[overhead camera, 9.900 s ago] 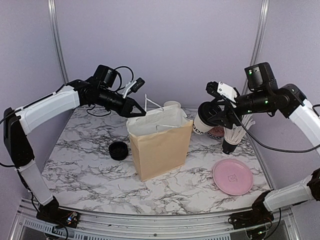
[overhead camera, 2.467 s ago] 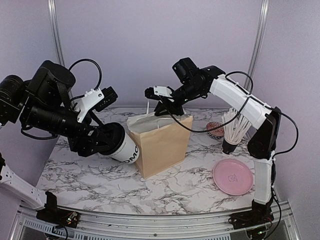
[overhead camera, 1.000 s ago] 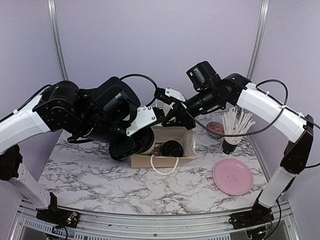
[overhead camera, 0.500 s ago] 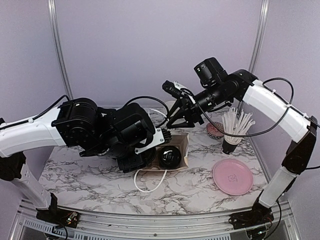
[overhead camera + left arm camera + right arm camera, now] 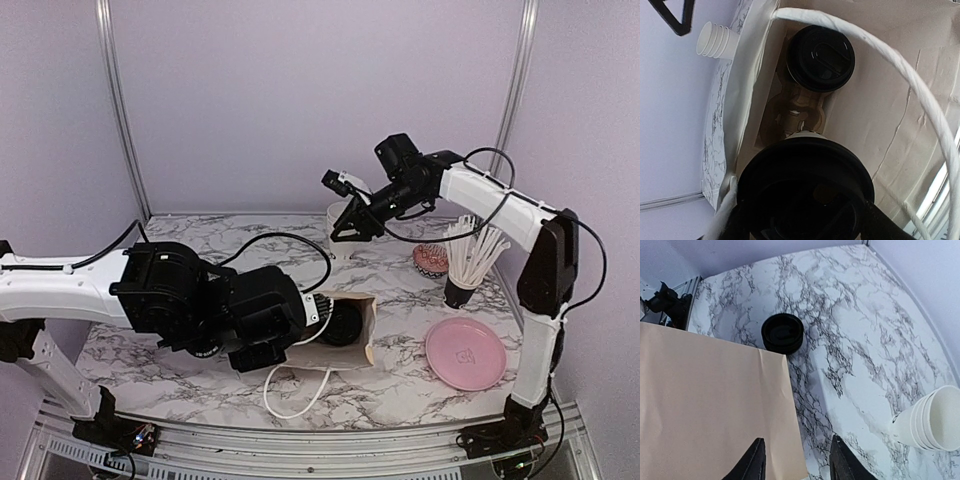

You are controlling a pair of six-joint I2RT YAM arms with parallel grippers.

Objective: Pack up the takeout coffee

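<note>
- The left gripper [image 5: 805,222] looks clamped on the coffee cup [image 5: 805,180], which is inside the bag [image 5: 890,115]; the bag seems tipped over, so once released the cup could roll or leak.
- Pushed deeper, it may knock the second cup [image 5: 821,57].
- The right gripper [image 5: 796,460] hangs open and empty, so the bag could slide.

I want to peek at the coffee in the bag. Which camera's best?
Left wrist: it looks straight into the paper bag, showing one lidded takeout coffee inside, another up close. The top camera shows one black lid at the bag's mouth. The right wrist sees only the bag's outside.
</note>
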